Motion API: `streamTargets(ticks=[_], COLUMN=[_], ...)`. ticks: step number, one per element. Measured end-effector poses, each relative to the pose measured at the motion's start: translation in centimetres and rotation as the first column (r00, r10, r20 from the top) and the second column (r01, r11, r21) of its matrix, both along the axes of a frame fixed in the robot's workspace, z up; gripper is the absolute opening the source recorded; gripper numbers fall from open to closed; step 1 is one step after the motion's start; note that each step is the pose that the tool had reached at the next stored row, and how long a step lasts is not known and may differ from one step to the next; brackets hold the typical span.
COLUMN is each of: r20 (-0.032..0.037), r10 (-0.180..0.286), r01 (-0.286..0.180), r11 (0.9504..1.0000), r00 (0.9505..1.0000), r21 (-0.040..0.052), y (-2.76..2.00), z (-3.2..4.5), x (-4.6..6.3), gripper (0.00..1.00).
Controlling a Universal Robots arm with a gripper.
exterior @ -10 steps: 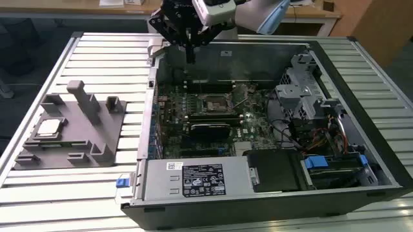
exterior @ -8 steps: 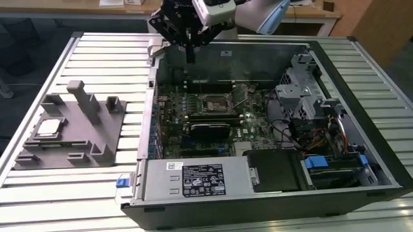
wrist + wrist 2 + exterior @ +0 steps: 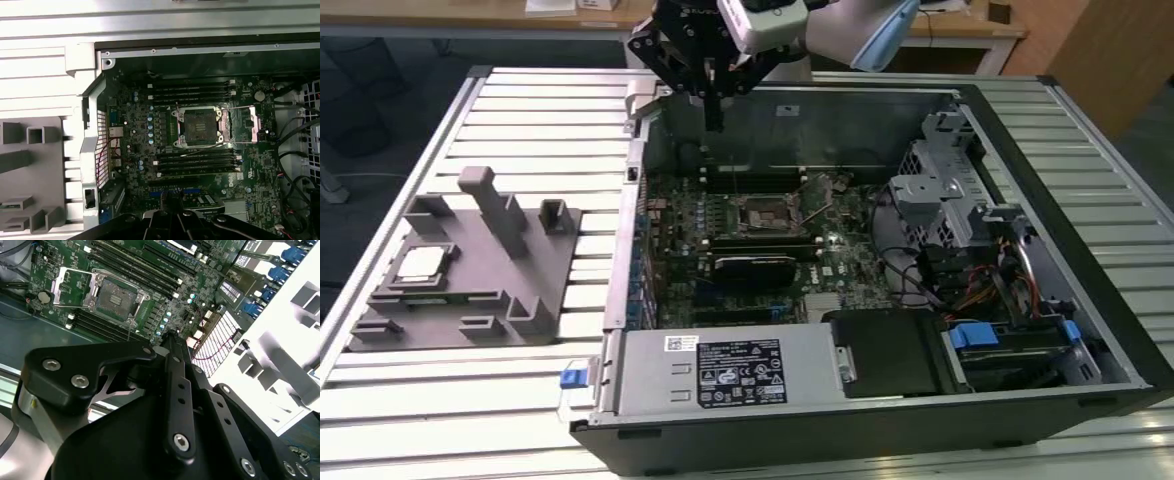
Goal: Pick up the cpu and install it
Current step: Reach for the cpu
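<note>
while the cpu [image 3: 423,262] lies on the grey holder [image 3: 467,292], end effector [image 3: 714,124] well apart, closed on nothing

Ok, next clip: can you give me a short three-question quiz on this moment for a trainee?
1. True or false: the cpu rests on the grey holder block.
2. Multiple choice: in the exterior view, the gripper hangs over A) the cpu, B) the open computer case, C) the holder block.
3. Fill in: the motherboard socket is ___.
Key: 1 true; 2 B; 3 empty.
</note>
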State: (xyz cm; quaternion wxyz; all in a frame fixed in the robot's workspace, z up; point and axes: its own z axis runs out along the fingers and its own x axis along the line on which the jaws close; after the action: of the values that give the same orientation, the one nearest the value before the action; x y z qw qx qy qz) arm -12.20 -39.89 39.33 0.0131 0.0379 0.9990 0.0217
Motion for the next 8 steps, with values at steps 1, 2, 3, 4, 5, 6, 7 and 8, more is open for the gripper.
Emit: streamTargets(ticks=[1,2,3,4,5,6,7,8], r20=[0.0000,0.0000,0.0000,0.0000,-0.0001,0.0000,0.0000,0.0000], r10=[0.000,0.000,0.000,0.000,0.000,0.000,0.000,0.000], r01=[0.000,0.000,0.000,0.000,0.000,0.000,0.000,0.000], r11=[1.0000,1.0000,1.0000,1.0000,1.0000,1.0000,1.0000,1.0000], r00=[1.0000,1.0000,1.0000,1.0000,1.0000,1.0000,1.0000,1.0000], r21=[0.0000,0.0000,0.0000,0.0000,-0.0001,0.0000,0.0000,0.0000], y=[0.00,0.00,0.00,0.00,0.00,0.00,0.00,0.00], z=[0.00,0.00,0.00,0.00,0.01,0.00,0.00,0.00], x=[-0.01,-0.06,-0.14,-0.23,-0.34,-0.45,-0.57,-0.72], gripper=[0.11,0.11,0.11,0.11,0.11,0.11,0.11,0.11])
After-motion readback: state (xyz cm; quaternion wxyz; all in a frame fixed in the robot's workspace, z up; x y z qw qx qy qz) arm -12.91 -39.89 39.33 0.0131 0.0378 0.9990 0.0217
